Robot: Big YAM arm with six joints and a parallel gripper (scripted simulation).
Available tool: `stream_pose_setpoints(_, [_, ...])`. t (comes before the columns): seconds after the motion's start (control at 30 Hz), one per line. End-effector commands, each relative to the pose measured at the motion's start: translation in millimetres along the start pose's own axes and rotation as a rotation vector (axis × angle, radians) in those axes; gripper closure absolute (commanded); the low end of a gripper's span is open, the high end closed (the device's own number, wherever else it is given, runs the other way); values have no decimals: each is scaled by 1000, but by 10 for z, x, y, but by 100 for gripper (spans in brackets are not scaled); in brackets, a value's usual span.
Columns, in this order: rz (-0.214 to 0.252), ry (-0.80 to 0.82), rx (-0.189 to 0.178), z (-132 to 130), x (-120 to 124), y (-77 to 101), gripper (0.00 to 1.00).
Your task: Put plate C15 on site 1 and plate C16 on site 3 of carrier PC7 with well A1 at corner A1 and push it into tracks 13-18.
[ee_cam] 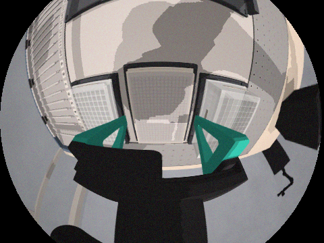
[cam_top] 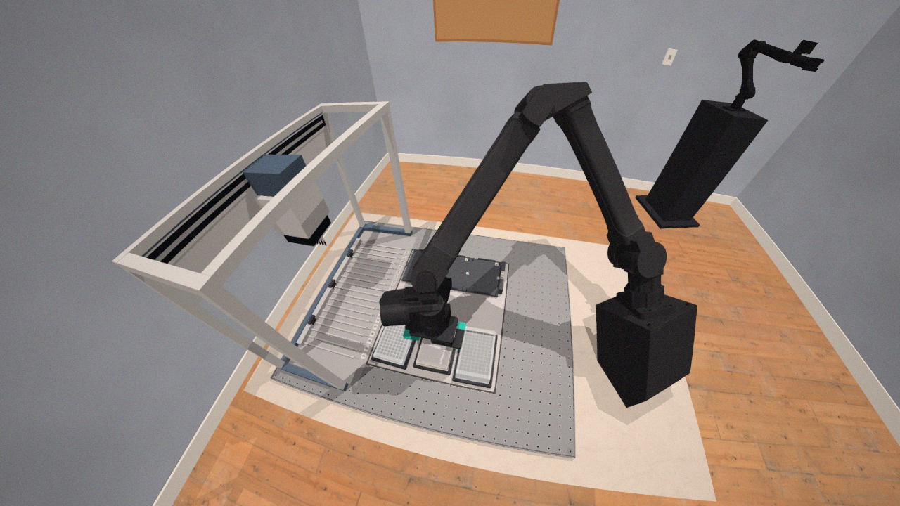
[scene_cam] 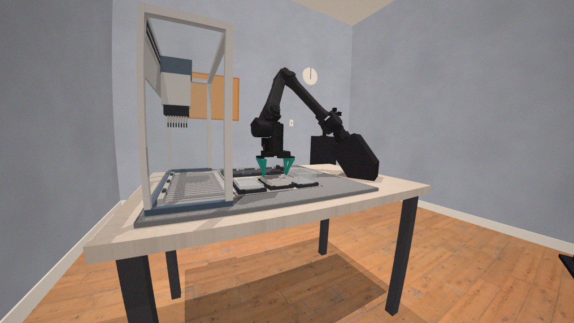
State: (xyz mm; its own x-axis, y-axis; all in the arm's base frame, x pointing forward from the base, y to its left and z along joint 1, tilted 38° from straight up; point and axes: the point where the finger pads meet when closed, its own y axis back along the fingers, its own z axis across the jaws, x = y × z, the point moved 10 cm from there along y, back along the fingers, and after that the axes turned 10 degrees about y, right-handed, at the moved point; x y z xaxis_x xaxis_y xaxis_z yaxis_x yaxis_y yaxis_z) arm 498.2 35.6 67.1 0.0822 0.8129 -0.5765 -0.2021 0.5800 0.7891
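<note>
Orange corkboard [cam_top: 495, 20] on blue wall, round wall clock [scene_cam: 309, 76], light switch [cam_top: 670, 56], wooden floor [scene_cam: 461, 272]

Black arm over table [scene_cam: 280, 216], end effector [scene_cam: 275, 167] (teal fingers spread wide) above middle plate [scene_cam: 277, 181], white gantry frame [scene_cam: 228, 120] left
</note>
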Motion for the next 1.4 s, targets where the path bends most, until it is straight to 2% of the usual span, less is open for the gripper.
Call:
stream_pose_setpoints(0.0, [1,8,-12,34,33,-41,0])
stream_pose_setpoints(0.07, [-1,2,-2,16,-9,-100,0])
stream_pose_setpoints(0.27, [0,-1,-6,36,-16,-133,0])
stream_pose_setpoints(0.3, [9,14,-44,65,67,50,0])
stream_pose_setpoints(0.43, [0,2,-9,40,-3,-167,0])
stream_pose_setpoints(0.77, [0,1,-8,28,-27,-265,0])
stream_pose_setpoints(0.83, [0,1,-8,28,-27,-265,0])
stream_pose_setpoints(0.87, [2,-6,-30,70,-50,-165,0])
stream_pose_setpoints(1.0, [3,-6,-28,88,-14,-144,0])
stream_pose_setpoints(1.03, [3,-1,-31,40,-40,-145,100])
stream_pose_setpoints(1.37, [3,-6,-28,83,-14,-143,100])
